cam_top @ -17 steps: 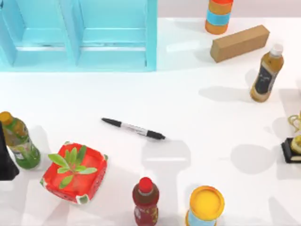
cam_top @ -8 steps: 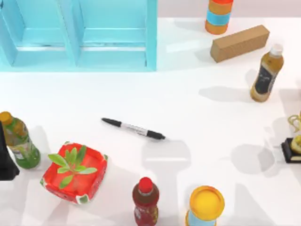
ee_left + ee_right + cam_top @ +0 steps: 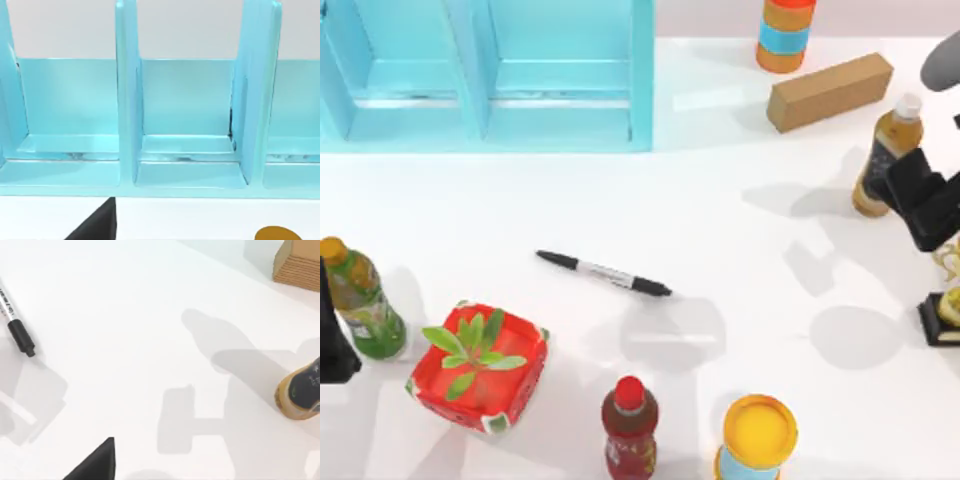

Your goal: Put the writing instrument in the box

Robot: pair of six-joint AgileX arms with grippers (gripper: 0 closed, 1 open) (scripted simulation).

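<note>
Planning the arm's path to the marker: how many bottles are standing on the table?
3. A green bottle at the table's left edge, a red bottle near the front centre, and an amber bottle at the right, partly behind the right arm. Others may sit out of frame.

Black marker pen [image 3: 603, 273], white-grey band

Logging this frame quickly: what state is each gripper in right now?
Left gripper: at the table's left edge, fingers cannot be told.
Right gripper: at the right edge, cannot be told; the pen lies untouched.
</note>
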